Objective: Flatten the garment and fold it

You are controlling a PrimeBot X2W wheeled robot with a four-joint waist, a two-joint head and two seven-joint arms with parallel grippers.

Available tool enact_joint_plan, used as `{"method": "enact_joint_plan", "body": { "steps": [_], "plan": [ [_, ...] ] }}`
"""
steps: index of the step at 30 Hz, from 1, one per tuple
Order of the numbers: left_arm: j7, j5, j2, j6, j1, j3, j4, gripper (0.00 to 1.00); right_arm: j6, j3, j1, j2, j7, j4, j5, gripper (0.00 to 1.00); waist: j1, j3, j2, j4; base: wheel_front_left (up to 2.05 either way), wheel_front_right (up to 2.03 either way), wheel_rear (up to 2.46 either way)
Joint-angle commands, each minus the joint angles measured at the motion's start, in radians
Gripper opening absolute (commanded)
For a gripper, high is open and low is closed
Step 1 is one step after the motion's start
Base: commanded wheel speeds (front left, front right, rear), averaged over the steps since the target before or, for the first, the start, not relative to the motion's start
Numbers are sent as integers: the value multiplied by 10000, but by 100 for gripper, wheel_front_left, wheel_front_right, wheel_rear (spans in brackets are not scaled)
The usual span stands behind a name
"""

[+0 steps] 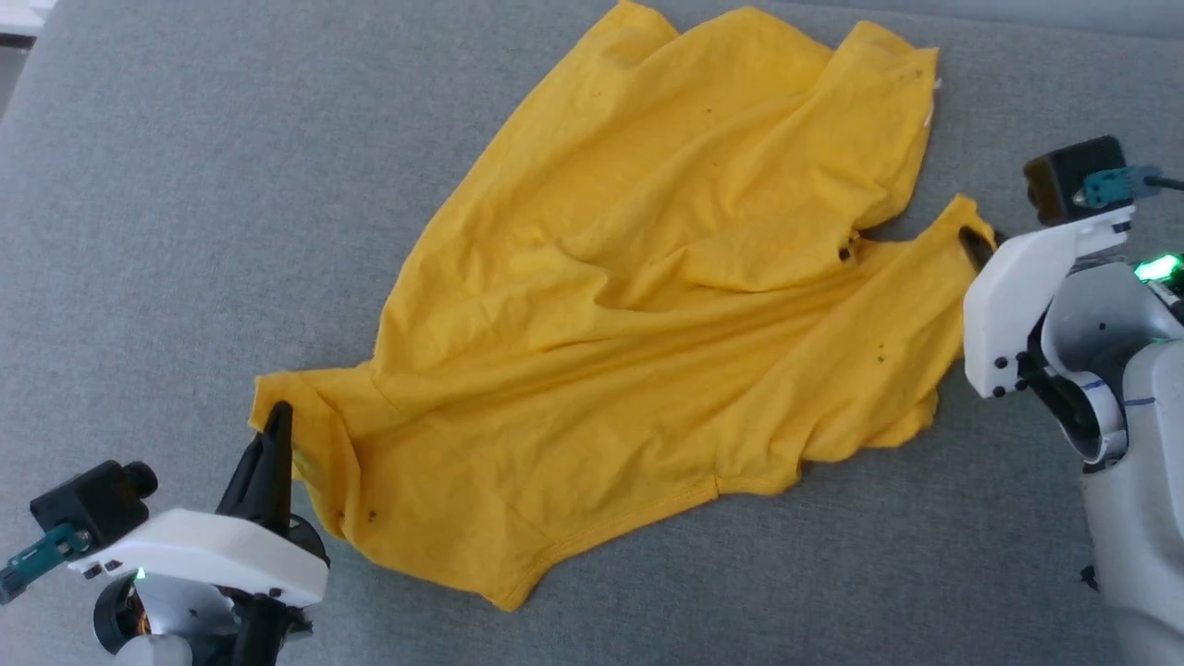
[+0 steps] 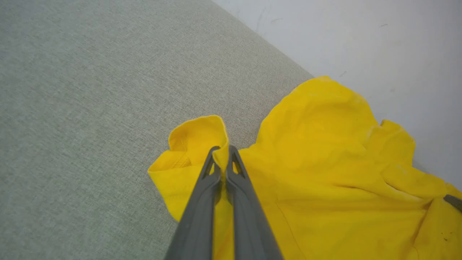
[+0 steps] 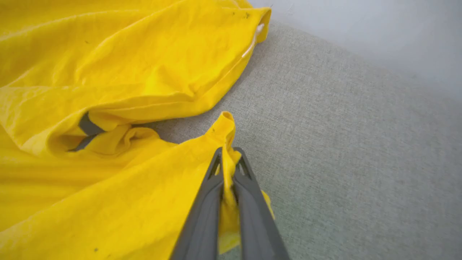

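Observation:
The garment (image 1: pixel 647 305), a bright yellow T-shirt, lies creased and partly bunched on the grey fabric surface (image 1: pixel 166 231), stretched from lower left to upper right. My left gripper (image 1: pixel 277 421) is shut on a corner of the garment (image 2: pixel 325 162) at its lower left edge; in the left wrist view a fold of cloth stands pinched between the two dark fingers (image 2: pixel 202 202). My right gripper (image 1: pixel 976 245) is shut on a corner at the garment's right side; in the right wrist view the cloth (image 3: pixel 108 72) is gathered between the fingers (image 3: pixel 249 202).
The grey fabric surface (image 3: pixel 343 144) runs on to the left and below the shirt. A pale wall (image 2: pixel 361 36) borders the surface beyond the garment. My right forearm (image 1: pixel 1110 370) stands at the right edge of the head view.

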Motion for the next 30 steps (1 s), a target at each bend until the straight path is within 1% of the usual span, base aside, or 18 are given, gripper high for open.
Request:
{"method": "enact_joint_plan", "body": {
  "steps": [1, 4, 8, 10, 11, 14, 18, 22, 26, 30],
  "plan": [
    [-69, -63, -25, 30, -63, 27, 0, 0, -9, -158, 127, 111, -209, -173, 83, 0, 0, -152, -1, -89, 0, 0, 0],
    [-226, -70, -39, 33, -65, 147, -102, 0, -9, -630, 346, 509, -819, -606, 203, 0, 0, -359, -1, -181, 0, 0, 0],
    [-560, -347, -156, -95, -284, 539, -439, 0, -9, -1039, 581, 1021, -1635, -1285, 424, 0, 0, -769, -1, -389, 0, 0, 0],
    [-664, -493, -172, -152, -513, 747, -655, 0, -9, -1151, 550, 1190, -2001, -1619, 509, 0, 0, -1042, -1, -520, 0, 0, 0],
    [-664, -493, -172, -152, -513, 747, -655, 0, -9, -1151, 550, 1190, -2001, -1619, 509, 0, 0, -1042, -1, -520, 0, 0, 0],
    [-672, -697, -164, -163, -1066, 991, -975, 0, -9, -1225, 392, 1398, -2313, -2024, 771, 0, 0, -1526, -1, -695, 0, 0, 0],
    [-495, -809, -101, 28, -2184, 1148, -1224, 0, -9, -1178, 13, 1531, -2420, -2481, 1152, 0, 0, -2190, -1, -860, 0, 0, 0],
    [-91, -705, 144, 293, -3534, 1090, -1099, 0, -9, -1123, -549, 1581, -2314, -2723, 1402, 0, 0, -2744, -1, -1023, 0, 0, 0],
    [514, -502, 476, 437, -5003, 754, -550, 0, -9, -1066, -1323, 1486, -2168, -2677, 1355, 0, 0, -3159, -1, -1181, 0, 0, 0],
    [1219, -271, 706, 482, -6552, 212, 479, 0, -9, -990, -2212, 1349, -1932, -2297, 1351, 0, 0, -3433, -1, -1325, 0, 0, 0]
  ]
}}
